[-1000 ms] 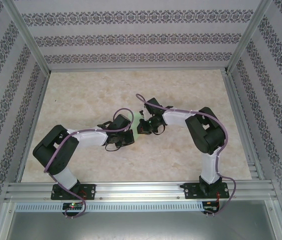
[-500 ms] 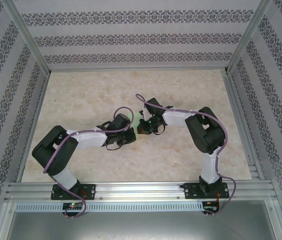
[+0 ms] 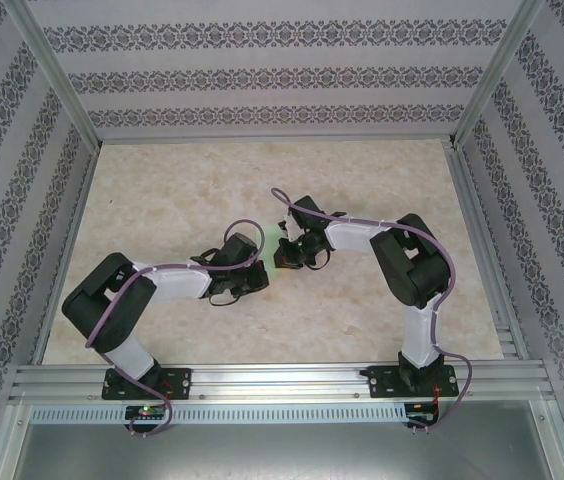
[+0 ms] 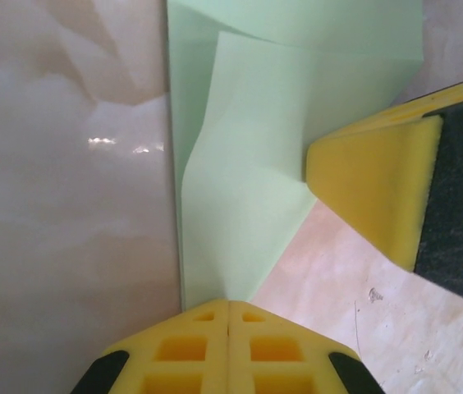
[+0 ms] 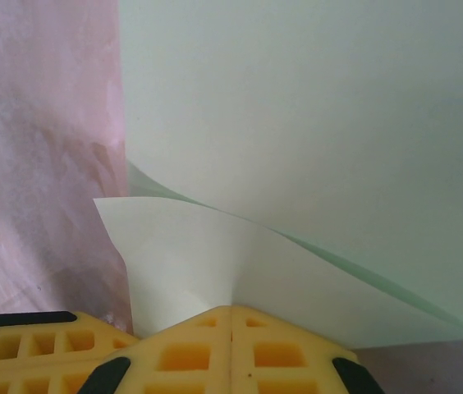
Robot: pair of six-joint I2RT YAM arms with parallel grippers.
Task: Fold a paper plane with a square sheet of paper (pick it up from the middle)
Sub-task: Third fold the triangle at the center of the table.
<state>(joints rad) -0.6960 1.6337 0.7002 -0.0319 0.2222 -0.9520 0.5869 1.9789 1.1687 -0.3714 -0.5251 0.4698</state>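
The pale-green square sheet of paper [image 4: 240, 164] lies partly folded on the table, with overlapping layers and a raised crease. In the top view a small patch of the sheet [image 3: 278, 239] shows between the two wrists. My left gripper [image 4: 229, 305] is shut on the sheet's narrow lower tip. My right gripper [image 5: 231, 310] is shut on a lifted flap of the sheet [image 5: 297, 123], which curls up off the layer below. The right gripper's yellow pad [image 4: 375, 193] rests against the sheet's right edge in the left wrist view. The grippers [image 3: 263, 273] [image 3: 284, 258] meet mid-table. A paper plane is out of view.
The marble-patterned table [image 3: 162, 190] stretches wide on all sides of the arms. Patterned walls and aluminium posts [image 3: 57, 75] enclose it. The arm bases stand on the metal rail [image 3: 282, 380] at the near edge.
The left arm has barely moved. The right arm has stayed put. Both grippers remain shut.
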